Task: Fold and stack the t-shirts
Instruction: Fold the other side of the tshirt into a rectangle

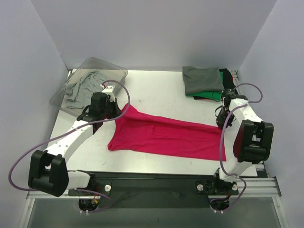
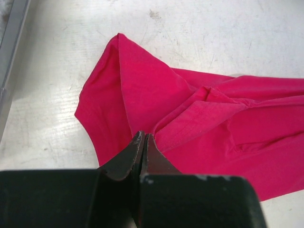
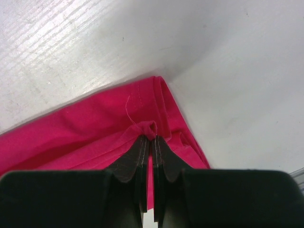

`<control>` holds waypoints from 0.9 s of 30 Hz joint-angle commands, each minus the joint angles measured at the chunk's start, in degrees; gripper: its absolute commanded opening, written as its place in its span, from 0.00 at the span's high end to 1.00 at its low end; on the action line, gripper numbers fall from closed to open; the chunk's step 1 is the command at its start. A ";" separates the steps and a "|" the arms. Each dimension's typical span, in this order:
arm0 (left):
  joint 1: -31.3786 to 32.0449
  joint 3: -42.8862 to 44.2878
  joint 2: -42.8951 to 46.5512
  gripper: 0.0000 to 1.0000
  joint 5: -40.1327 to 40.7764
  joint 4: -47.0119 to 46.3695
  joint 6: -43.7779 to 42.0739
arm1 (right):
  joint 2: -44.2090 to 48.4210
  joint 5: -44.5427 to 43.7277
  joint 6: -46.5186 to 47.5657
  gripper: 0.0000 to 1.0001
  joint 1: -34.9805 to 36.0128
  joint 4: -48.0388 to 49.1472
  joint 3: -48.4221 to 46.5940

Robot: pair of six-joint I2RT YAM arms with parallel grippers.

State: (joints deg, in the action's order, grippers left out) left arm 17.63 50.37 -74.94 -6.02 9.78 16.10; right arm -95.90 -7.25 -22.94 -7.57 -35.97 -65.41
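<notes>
Left wrist: end effector (image 2: 143, 137) pinches plain magenta t-shirt (image 2: 213, 123)

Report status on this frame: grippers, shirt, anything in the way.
Left gripper, jaws shut on magenta shirt. Right gripper, jaws shut on its other end. Shirt stretched long across table. Folded pile and clear bin sit apart from it.

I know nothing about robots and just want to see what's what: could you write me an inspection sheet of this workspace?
Surface: white table, lightly scuffed.
Job's things: red shirt stretched between both tools; folded stack far right, dark grey on top; grey shirt in the bin.
Clutter: clear bin, far left.
Tools: left tool and right tool shut on the red shirt's opposite ends.
Cables: purple cables loop along both arms.
Surroundings: plain walls on three sides.
</notes>
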 commanded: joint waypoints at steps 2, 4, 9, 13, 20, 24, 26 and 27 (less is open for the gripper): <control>-0.23 -1.41 3.04 1.00 1.19 0.85 1.13 | 3.26 -3.12 -0.97 1.00 -0.51 -1.48 2.21; -0.23 -2.03 3.30 1.00 1.19 0.94 1.30 | 3.61 -3.39 -1.06 1.00 -0.51 -1.21 3.00; -0.23 -2.91 4.09 1.00 0.75 1.99 1.66 | 4.93 -3.83 -1.93 0.99 -0.60 -1.12 5.37; -0.14 -5.01 4.27 1.00 -1.53 2.09 2.01 | 9.39 -4.71 -4.30 0.56 -0.43 -2.61 7.31; 0.21 -8.62 5.41 1.00 -2.59 2.35 2.97 | 16.53 -5.50 -5.72 0.38 4.30 -2.71 7.76; 0.30 -8.97 5.94 1.00 -2.24 2.52 3.33 | 11.20 -2.71 -4.48 0.37 6.43 -1.66 4.33; 0.30 -8.97 5.68 1.00 -2.33 2.70 3.24 | 8.72 -0.94 -4.13 0.38 6.43 -0.78 3.62; 0.30 -8.80 5.68 1.00 -2.42 2.79 3.33 | 6.71 0.29 -3.78 0.39 6.34 0.62 3.36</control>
State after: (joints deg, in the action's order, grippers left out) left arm 17.69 40.91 -70.72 -7.75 12.99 18.94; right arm -85.08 -9.02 -27.27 -1.02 -35.66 -60.40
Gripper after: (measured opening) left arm 0.029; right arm 0.617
